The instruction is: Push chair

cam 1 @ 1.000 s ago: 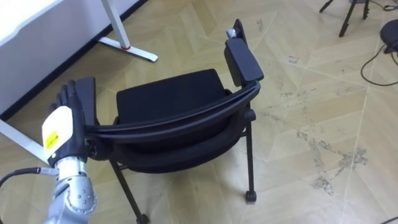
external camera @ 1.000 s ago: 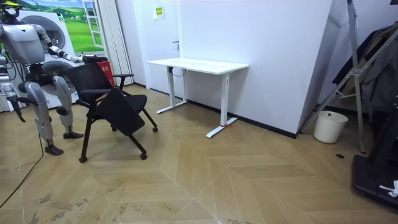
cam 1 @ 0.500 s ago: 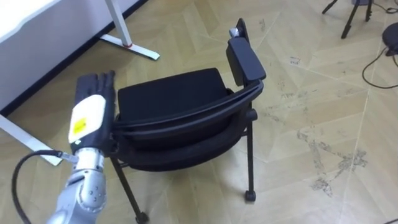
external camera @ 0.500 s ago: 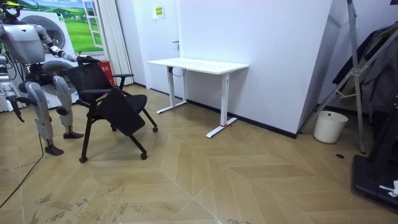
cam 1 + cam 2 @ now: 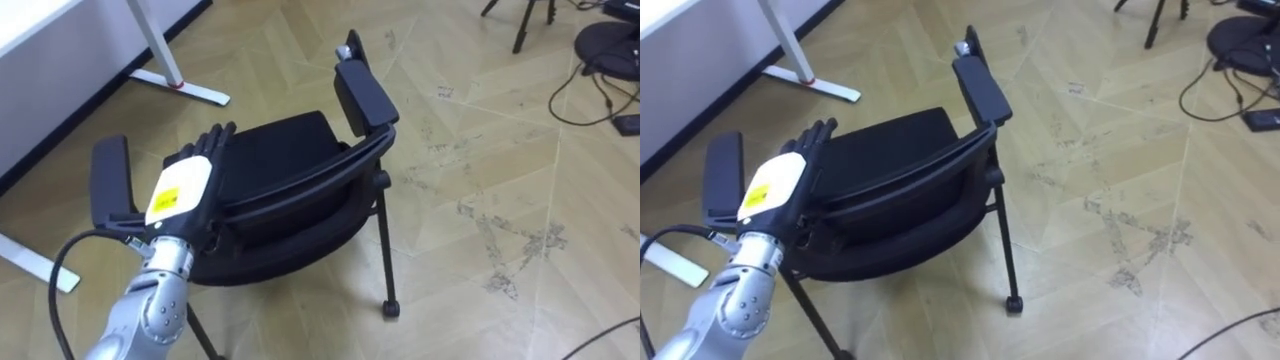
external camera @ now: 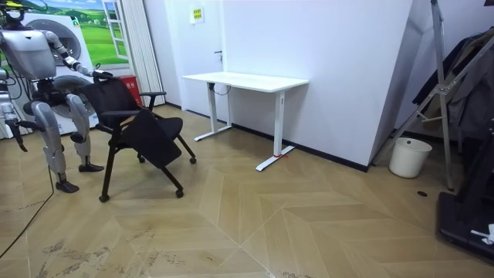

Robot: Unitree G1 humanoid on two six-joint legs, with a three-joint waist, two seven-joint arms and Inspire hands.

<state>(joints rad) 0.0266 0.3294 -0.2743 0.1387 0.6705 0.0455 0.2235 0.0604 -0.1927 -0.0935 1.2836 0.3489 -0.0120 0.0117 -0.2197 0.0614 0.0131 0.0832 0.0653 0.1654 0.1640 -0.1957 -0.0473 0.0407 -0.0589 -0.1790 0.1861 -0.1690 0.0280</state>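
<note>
The black chair (image 5: pixel 275 150) stands right in front of me, its seat facing away toward the white desk. My left hand (image 5: pixel 185 190) lies flat on the top rail of the backrest (image 5: pixel 310 185) near its left end, fingers straight and pointing forward over the seat. The left armrest (image 5: pixel 108 178) is just left of that hand, and the right armrest (image 5: pixel 365 95) sticks up at the far side. In the room view I stand behind the chair (image 6: pixel 131 116) with that arm stretched to its back. My right hand (image 6: pixel 15 139) hangs low by my side.
The white desk (image 6: pixel 245 79) stands against the wall beyond the chair; its leg and foot (image 5: pixel 190 90) are near the chair's upper left. Cables (image 5: pixel 590 75) and tripod legs (image 5: pixel 520 25) lie on the wooden floor at the upper right. A white bucket (image 6: pixel 409 157) stands far off.
My left hand has shifted right, from the left armrest onto the backrest's top rail. The eye view has also shifted a little.
</note>
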